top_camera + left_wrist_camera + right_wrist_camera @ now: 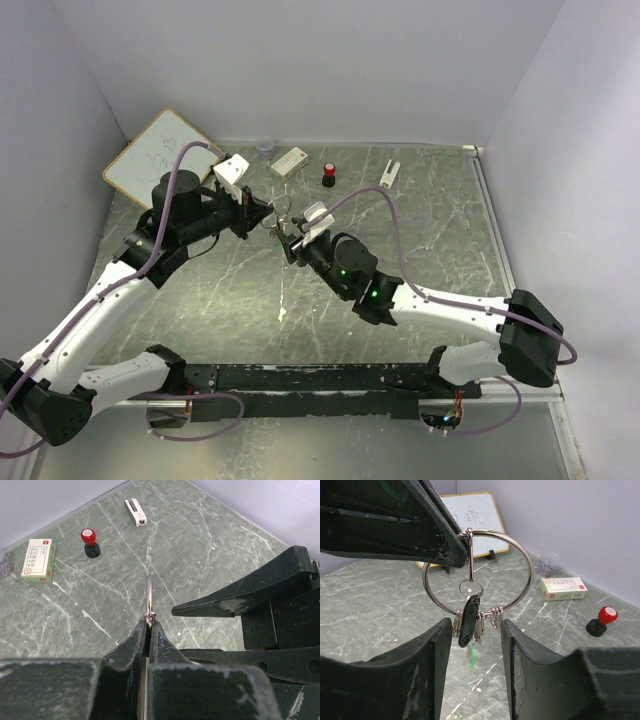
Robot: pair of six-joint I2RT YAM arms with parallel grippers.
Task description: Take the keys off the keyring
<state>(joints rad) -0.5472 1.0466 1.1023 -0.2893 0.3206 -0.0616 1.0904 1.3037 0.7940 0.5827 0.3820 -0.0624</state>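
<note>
Left gripper (149, 625) clamped on keyring (148, 592), held aloft; keys (468, 622) dangle; right gripper (476, 625) open, 2 fingers (432, 660) flanking keys, not touching

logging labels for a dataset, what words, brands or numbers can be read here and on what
No text can be read outright.
whiteboard: dark handwritten marks, too blurred to read.
small box: red patch and printed lines, too small to read.
red-topped stamp: no lettering made out.
</note>
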